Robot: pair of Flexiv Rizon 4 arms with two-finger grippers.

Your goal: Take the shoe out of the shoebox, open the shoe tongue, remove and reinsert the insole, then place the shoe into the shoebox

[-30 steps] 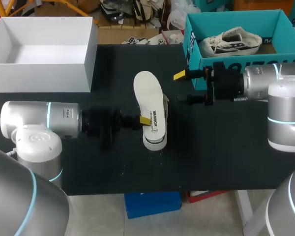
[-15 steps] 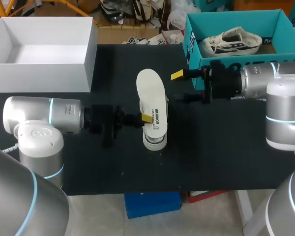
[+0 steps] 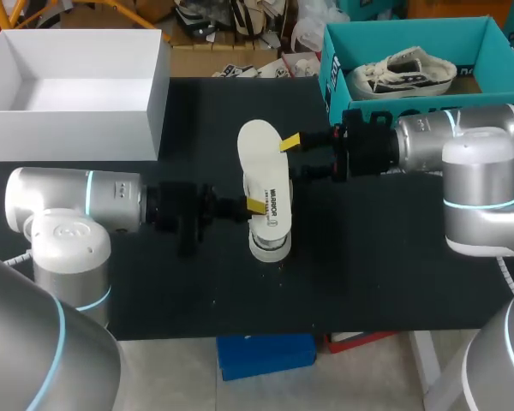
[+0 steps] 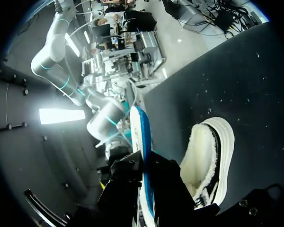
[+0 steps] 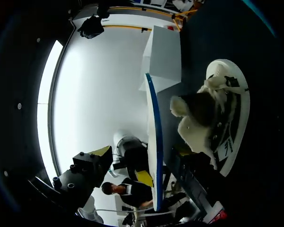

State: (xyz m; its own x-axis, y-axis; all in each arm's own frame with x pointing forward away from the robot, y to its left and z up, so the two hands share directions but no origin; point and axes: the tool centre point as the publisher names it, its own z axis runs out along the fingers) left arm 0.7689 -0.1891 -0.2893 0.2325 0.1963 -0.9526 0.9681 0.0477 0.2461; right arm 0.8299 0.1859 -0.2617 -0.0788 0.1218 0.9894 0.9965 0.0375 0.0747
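left fingers (image 3: pixel 253 208): gripping insole (image 3: pixel 259 147), mid frame
right fingers (image 3: pixel 289 141): open, beside insole top
shoe (image 3: pixel 270 244): on table (image 3: pixel 368 257), beside insole

Dark print on the white shoe (image 3: pixel 270 224), dark lettering on the teal shoebox (image 3: pixel 411 34) front

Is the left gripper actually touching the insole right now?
Touching. The left wrist view shows the insole clamped edge-on in the left gripper, one finger pressed against each side.

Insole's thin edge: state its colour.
Blue, on a white insole; clearest in the right wrist view.
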